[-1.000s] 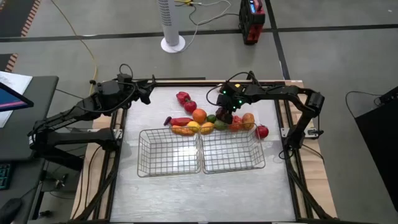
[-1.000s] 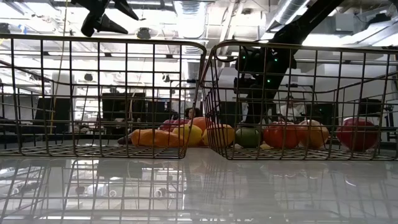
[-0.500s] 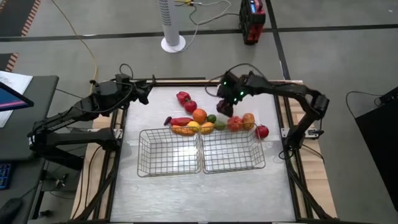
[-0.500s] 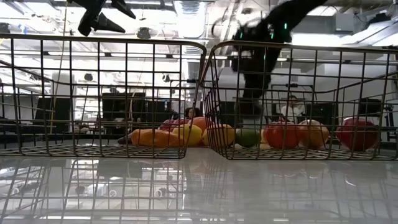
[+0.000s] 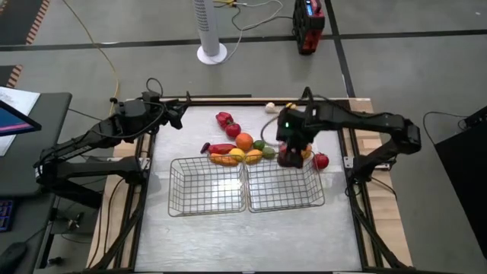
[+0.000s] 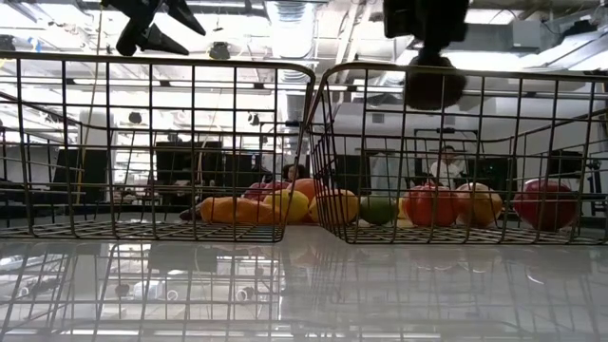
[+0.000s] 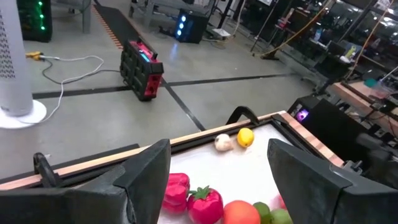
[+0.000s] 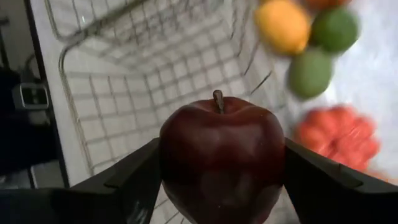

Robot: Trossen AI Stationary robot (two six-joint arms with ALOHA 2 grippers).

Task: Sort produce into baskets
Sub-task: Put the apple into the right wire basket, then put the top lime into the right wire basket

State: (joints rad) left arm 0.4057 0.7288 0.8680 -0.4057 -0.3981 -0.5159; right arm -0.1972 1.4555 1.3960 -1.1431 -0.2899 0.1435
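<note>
The high view is showing the right gripper (image 5: pixel 291 156) being held above the far rim of the right basket (image 5: pixel 283 202), with a dark red apple (image 5: pixel 289 159) being gripped between its two fingers. In the right wrist view, the apple (image 8: pixel 219 158) is being clamped on both sides, stem upward, with the wire mesh of the basket (image 8: pixel 118 93) lying under it. In the low view, the apple (image 6: pixel 433 85) is being carried high over the basket. The other produce (image 5: pixel 243 148) is lying on the table (image 5: pixel 251 228) just behind the two baskets; the left basket (image 5: pixel 207 190) is standing beside the right one, touching it. The left gripper (image 5: pixel 183 112) is being kept near the far left corner of the table, its fingers (image 7: pixel 146 180) spread apart and nothing being held.
</note>
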